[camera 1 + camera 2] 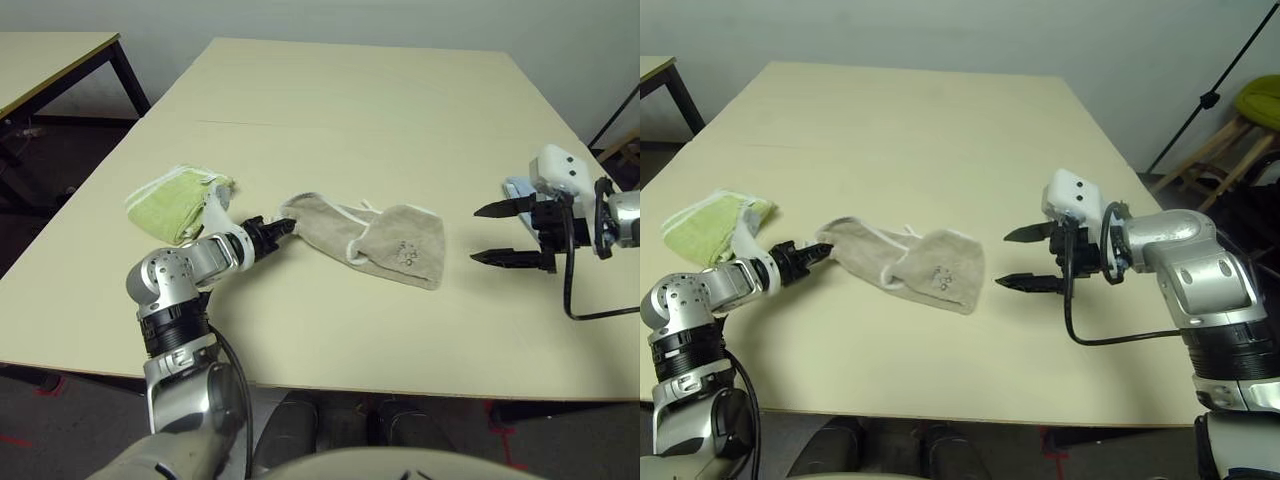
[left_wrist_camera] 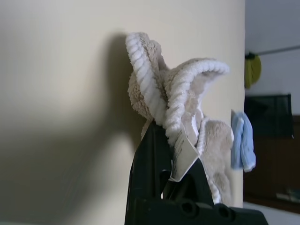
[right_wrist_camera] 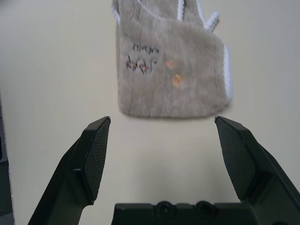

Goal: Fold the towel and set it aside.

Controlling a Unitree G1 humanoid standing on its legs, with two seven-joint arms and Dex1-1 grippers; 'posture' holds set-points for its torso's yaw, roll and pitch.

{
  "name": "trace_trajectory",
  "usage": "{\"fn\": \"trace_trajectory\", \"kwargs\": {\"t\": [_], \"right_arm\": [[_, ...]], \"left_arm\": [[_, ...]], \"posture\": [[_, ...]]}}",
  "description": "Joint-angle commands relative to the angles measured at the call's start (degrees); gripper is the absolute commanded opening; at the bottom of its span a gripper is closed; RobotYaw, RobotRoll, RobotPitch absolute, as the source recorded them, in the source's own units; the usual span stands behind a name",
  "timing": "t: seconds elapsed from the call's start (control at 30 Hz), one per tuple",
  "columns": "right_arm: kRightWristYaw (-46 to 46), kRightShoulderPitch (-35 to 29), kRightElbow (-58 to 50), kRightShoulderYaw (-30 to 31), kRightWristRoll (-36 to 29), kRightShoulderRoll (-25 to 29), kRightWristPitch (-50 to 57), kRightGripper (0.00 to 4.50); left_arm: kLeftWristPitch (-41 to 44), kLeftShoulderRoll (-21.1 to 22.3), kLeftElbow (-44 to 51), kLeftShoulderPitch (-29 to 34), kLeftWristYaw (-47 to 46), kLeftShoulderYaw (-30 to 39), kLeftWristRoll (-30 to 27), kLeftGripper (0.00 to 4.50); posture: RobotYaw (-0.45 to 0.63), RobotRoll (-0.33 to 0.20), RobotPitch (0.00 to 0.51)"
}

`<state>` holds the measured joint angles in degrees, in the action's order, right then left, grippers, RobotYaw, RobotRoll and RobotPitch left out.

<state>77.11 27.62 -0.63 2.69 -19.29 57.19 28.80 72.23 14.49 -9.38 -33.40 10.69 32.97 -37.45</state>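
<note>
The beige-brown towel (image 1: 385, 242) lies crumpled in the middle of the table, white edging showing and a small dark mark on its right part (image 3: 143, 63). My left gripper (image 1: 288, 227) is shut on the towel's left end; the left wrist view shows the white-edged corner (image 2: 157, 89) and a small white tag pinched between the black fingers (image 2: 150, 159). My right gripper (image 1: 495, 233) hovers open just right of the towel, nothing between its fingers (image 3: 96, 154), pointing at the towel's right edge.
A yellow-green folded cloth (image 1: 178, 200) lies on the table (image 1: 330, 110) left of the towel, beside my left forearm. A light blue folded cloth (image 1: 518, 190) sits behind my right gripper. Another table (image 1: 50, 60) stands far left; a stool (image 1: 1230, 130) at far right.
</note>
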Motion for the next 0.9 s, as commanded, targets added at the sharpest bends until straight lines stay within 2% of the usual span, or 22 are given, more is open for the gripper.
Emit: {"fn": "trace_trajectory", "kwargs": {"t": [0.03,0.13,0.23,0.4,0.53,0.67,0.8,0.9], "right_arm": [[-0.1,-0.7,0.5,-0.8,0.2,0.9,-0.5,4.5],[-0.1,-0.7,1.0,-0.9,0.3,1.1,-0.8,4.5],[0.0,-0.7,1.6,-0.9,0.4,1.4,-1.1,4.5],[0.1,-0.5,2.4,-1.0,0.5,1.7,-1.5,4.5],[-0.1,-1.0,2.4,-1.4,0.2,2.2,-1.3,4.5],[-0.5,-1.9,1.9,-1.9,0.0,2.5,-1.0,4.5],[-1.3,-4.0,0.1,-3.4,-0.5,3.1,-0.2,4.5],[-1.9,-5.4,-1.1,-4.5,-0.7,3.5,0.3,4.5]], "left_arm": [[-3.4,2.4,-3.7,-1.6,0.7,-0.4,0.9,0.05],[-5.0,4.5,-4.3,-2.6,2.6,-2.4,1.0,0.05],[-4.3,6.8,1.5,-2.1,9.6,-10.2,-0.5,0.05],[0.5,8.2,10.7,-3.4,17.8,-21.1,-4.7,0.05],[1.2,8.3,14.1,-6.4,22.1,-29.4,-5.5,0.05],[-1.5,8.4,13.2,-8.7,25.9,-38.1,-2.8,0.05],[-8.3,7.1,9.5,-11.0,28.6,-47.1,3.3,0.05],[-12.8,5.4,5.5,-11.8,29.3,-51.4,7.8,0.05]], "posture": [[0.03,0.0,0.082],[0.03,0.0,0.081],[0.03,0.0,0.08],[0.02,0.0,0.073],[0.02,0.0,0.067],[0.0,0.0,0.06],[-0.02,0.0,0.056],[-0.04,0.0,0.053]]}}
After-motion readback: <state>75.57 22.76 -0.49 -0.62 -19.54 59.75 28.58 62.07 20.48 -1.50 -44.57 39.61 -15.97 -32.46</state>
